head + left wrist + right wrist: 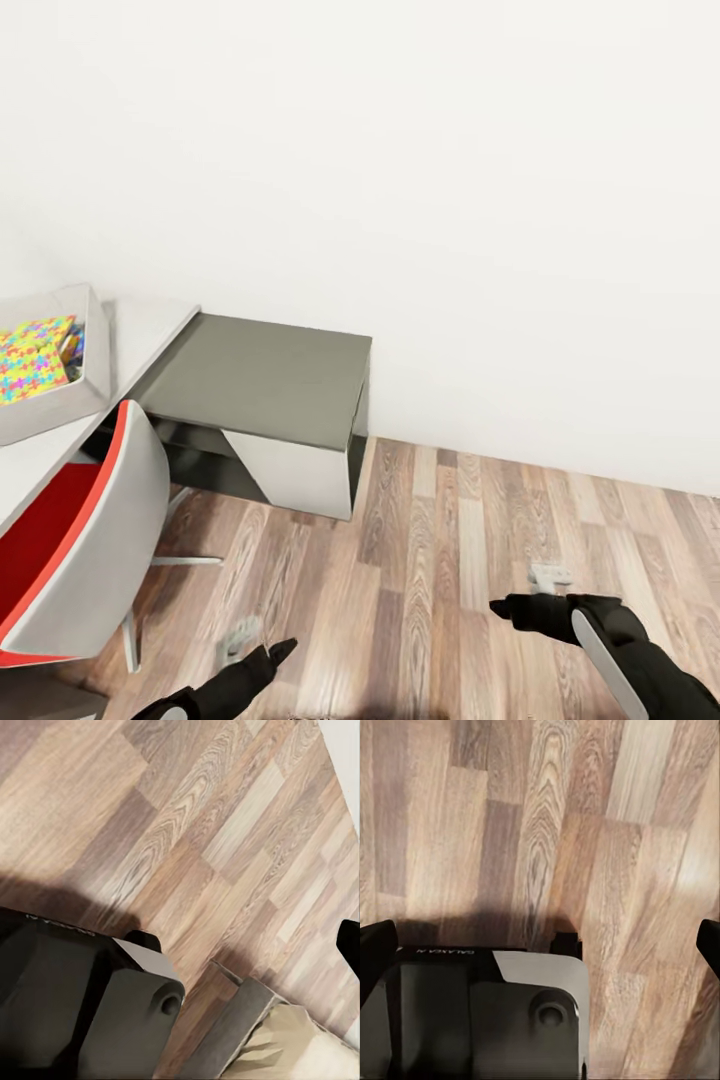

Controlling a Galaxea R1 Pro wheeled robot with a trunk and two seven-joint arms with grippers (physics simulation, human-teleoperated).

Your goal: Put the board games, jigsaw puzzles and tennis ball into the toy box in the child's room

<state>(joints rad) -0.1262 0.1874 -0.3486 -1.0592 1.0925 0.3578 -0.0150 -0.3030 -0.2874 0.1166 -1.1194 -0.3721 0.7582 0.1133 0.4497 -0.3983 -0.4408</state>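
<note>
- The toy box is seen at the far left of the head view, sitting on the pale top of the table. It's kept on the desk, probably so toys can be dropped in from standing height.
- A jigsaw puzzle is already lying flat inside it, bright yellow, pink and blue. A sliver of something else is tucked just beside it against the wall of the bin, too small to be named.
- The lower dark wing of the desk is bare on top.
- A red and white chair is parked close against the desk.
- Both arms are held low over the wood floor, looks like a carry-nothing travel pose.
- Left gripper: nothing is held, and its fingers appear spread in the wrist view.
- Right gripper: fingertips are seen at opposite edges of its wrist view, so it's spread wide with nothing in it.
- Best guess: the base is being turned away from the table, maybe toward the bed for the remaining board games.
</note>
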